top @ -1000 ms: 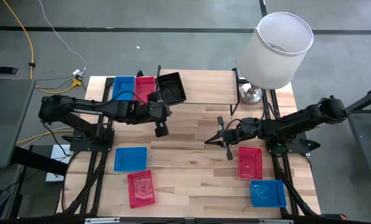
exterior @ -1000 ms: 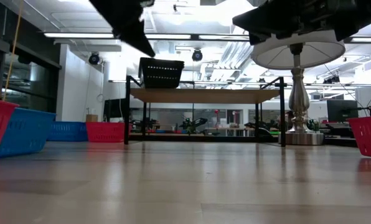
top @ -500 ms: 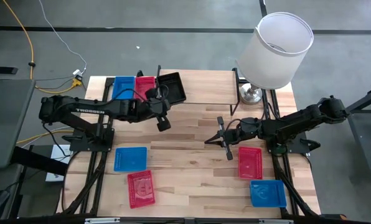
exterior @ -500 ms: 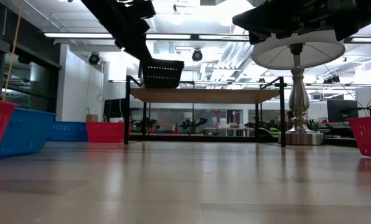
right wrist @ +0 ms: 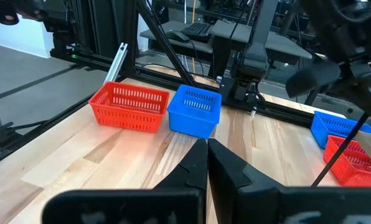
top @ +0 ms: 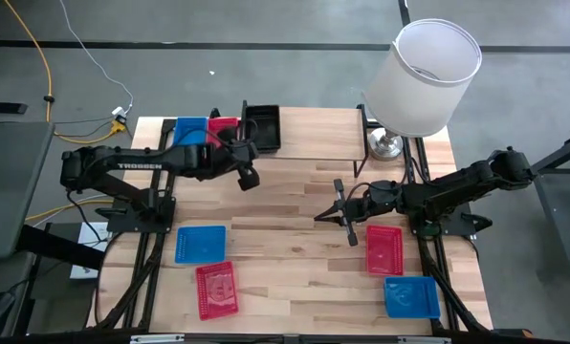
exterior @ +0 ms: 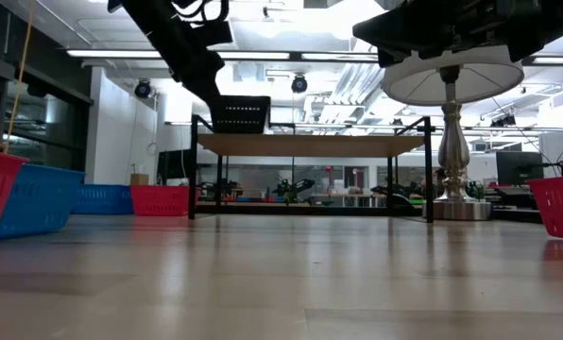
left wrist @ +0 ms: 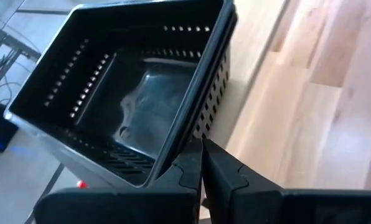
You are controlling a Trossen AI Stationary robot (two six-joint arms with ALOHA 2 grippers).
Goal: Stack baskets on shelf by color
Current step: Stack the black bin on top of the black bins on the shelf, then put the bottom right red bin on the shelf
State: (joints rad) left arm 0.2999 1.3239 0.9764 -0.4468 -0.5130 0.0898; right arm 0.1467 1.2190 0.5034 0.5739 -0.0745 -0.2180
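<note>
Early days: only the black basket (top: 263,128) sits on the shelf (top: 314,134), at its 9 o'clock end. Left gripper (top: 248,178), jaws shut & empty, nudges its rim. Right gripper (top: 345,218) shut, idle mid-table. Blue/red baskets (top: 200,243) remain on the table (top: 285,248).

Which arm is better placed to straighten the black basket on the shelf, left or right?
Left. Its shut end effector sits right against the black basket on the shelf, while the right end effector hangs shut over mid-table, nearer the red basket.
</note>
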